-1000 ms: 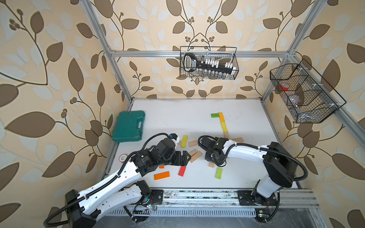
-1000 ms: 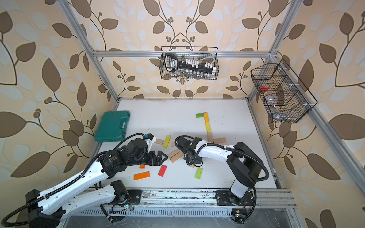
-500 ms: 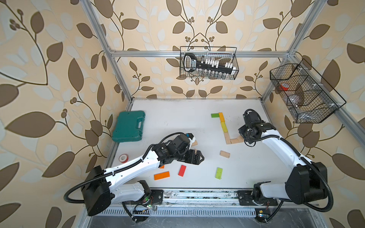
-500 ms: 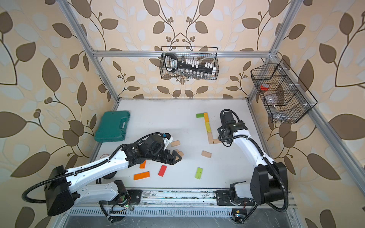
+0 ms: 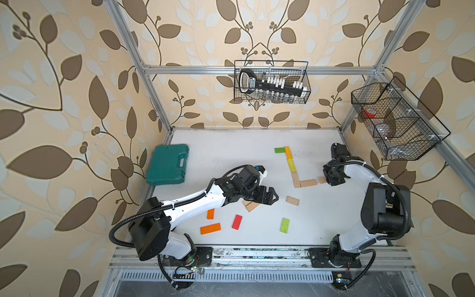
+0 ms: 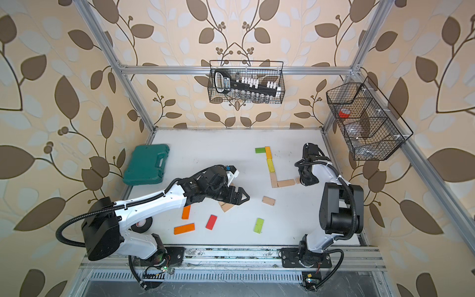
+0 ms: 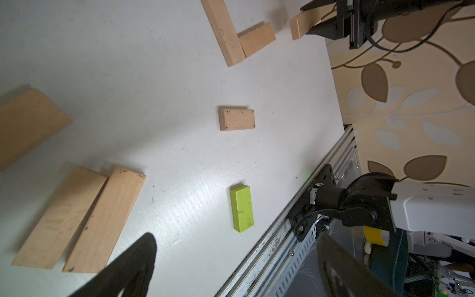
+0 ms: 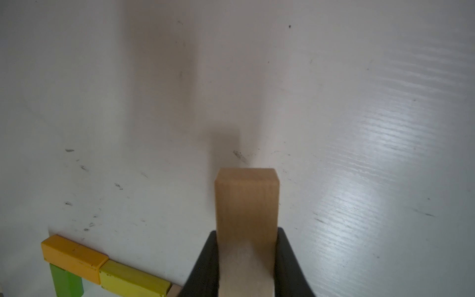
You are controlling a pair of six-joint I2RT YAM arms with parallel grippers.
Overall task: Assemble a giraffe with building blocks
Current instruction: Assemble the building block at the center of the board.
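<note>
On the white table (image 5: 231,144), well apart from the green plastic case (image 5: 167,164), the building blocks (image 5: 291,165) form an L-shaped line, and other planks lie loose nearer the front. The left gripper (image 5: 273,196) hangs wide open and empty over two beige planks (image 5: 250,205). The right gripper (image 8: 246,237) is closed on a short beige block (image 8: 246,203), just beside the end of the line. I judge the planks light, stiff and smooth, so they are best pinched across the long edges, at mid-length.
</note>
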